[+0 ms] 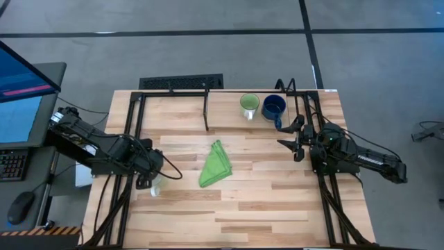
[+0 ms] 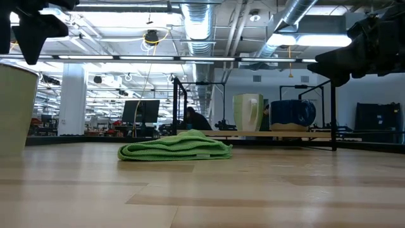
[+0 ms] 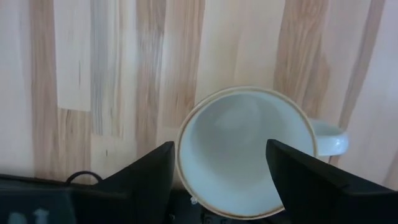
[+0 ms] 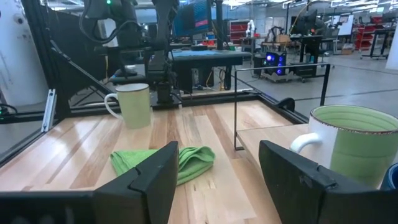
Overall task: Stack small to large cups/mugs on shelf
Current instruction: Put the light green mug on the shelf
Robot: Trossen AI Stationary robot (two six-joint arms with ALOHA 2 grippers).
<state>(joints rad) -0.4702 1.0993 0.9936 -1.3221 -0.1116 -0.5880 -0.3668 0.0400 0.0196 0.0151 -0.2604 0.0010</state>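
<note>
Between mugs: green cloth (image 1: 216, 165) | left claw (image 3: 219, 165) released over white mug (image 3: 245, 149) | right claw (image 4: 217, 163) released

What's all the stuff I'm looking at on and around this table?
white mug: one, white, upright on the table's left side, directly under the left gripper
green mug: one, light green, on the shelf at the back
blue mug: one, dark blue, on the shelf right of the green mug
cloth: one, green, folded, mid-table
left gripper: one, dark, open above the white mug
right gripper: one, dark, open, empty, near the blue mug
</note>
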